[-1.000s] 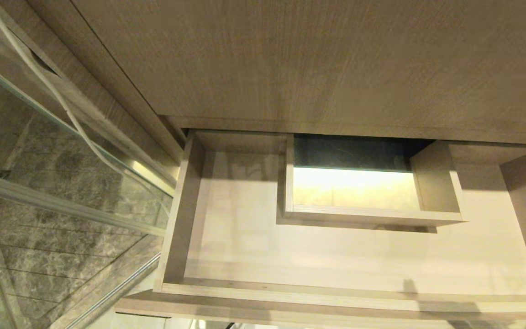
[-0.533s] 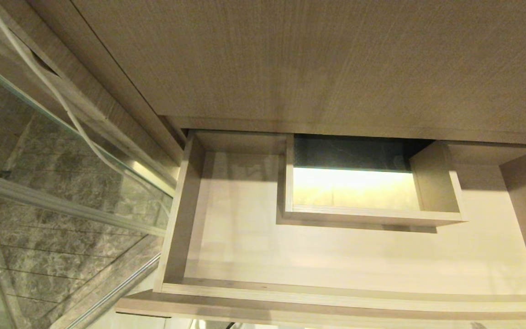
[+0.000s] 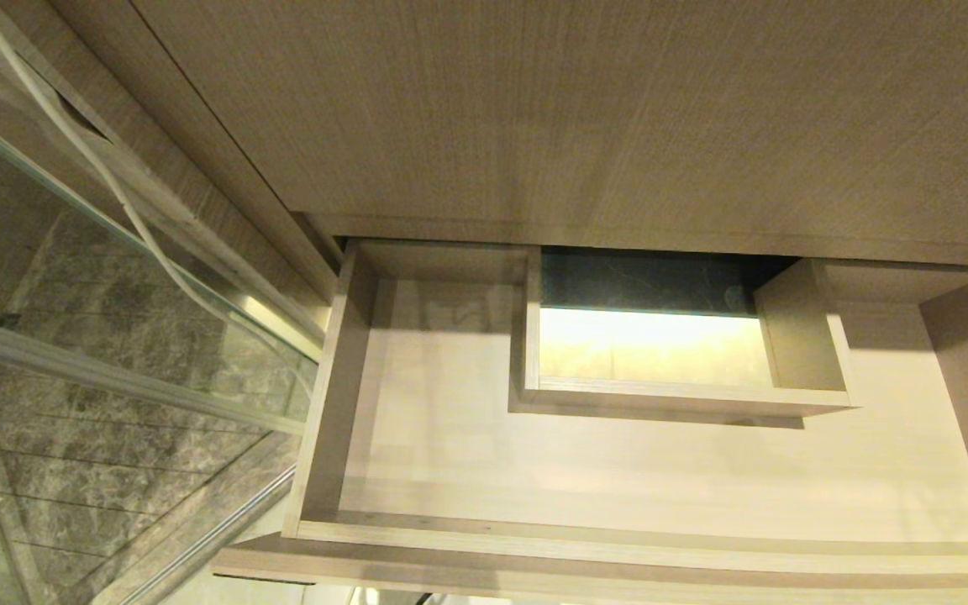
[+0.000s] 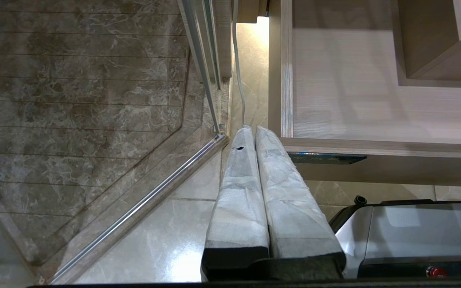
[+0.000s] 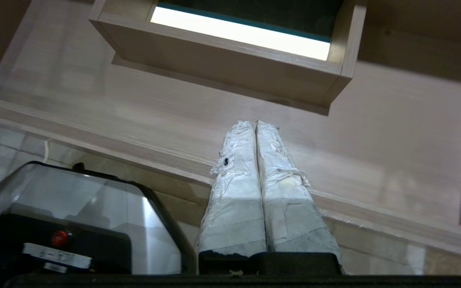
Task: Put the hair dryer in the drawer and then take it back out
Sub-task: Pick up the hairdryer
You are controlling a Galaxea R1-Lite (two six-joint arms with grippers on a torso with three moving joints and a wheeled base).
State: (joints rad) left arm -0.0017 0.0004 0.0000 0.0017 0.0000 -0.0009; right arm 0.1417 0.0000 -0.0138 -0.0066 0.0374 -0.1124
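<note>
Drawer [image 3: 618, 479] open, no hair dryer visible; right gripper [image 5: 255, 125] pinched tight, empty, over front edge; left gripper [image 4: 250, 130] likewise; locate dryer before reaching.

White-taped gripper fingers [image 5: 254, 180] on black mounts, glossy grey base [image 4: 414, 232].

tall wood panel [image 3: 576, 109] above, glass shower door [image 3: 72, 277] at left, white cable [image 3: 106, 181] running down beside it, grey marble floor tiles [image 4: 74, 100], dark marble behind
</note>
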